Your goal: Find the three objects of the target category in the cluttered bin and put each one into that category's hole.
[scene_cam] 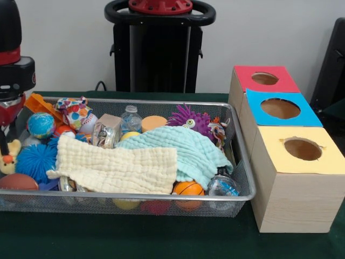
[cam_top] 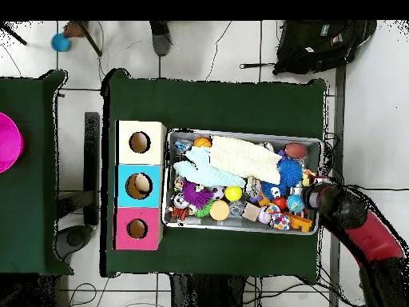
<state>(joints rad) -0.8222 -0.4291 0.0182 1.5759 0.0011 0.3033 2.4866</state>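
The silver wire-mesh bin (scene_cam: 135,197) lies across the green table, full of toys; it also shows in the overhead view (cam_top: 240,227). A yellow chick (scene_cam: 8,159) with an orange beak is at the bin's left end. My gripper (scene_cam: 4,144) comes down right at the chick, mostly cut off by the picture's edge; overhead it is at the bin's right end (cam_top: 311,192). An orange-and-black striped plush (scene_cam: 218,131) lies beside the purple spiky ball. The red-topped hole (scene_cam: 264,79) is on the farthest box (cam_top: 136,229). A third plush is not seen.
A pale yellow cloth (scene_cam: 116,168) and a mint cloth (scene_cam: 180,148) cover the bin's middle. A purple spiky ball (scene_cam: 188,118), a blue spiky ball (scene_cam: 35,159) and a small basketball (scene_cam: 188,189) lie around them. The blue-topped hole (scene_cam: 280,108) and yellow-topped hole (scene_cam: 303,148) are nearer.
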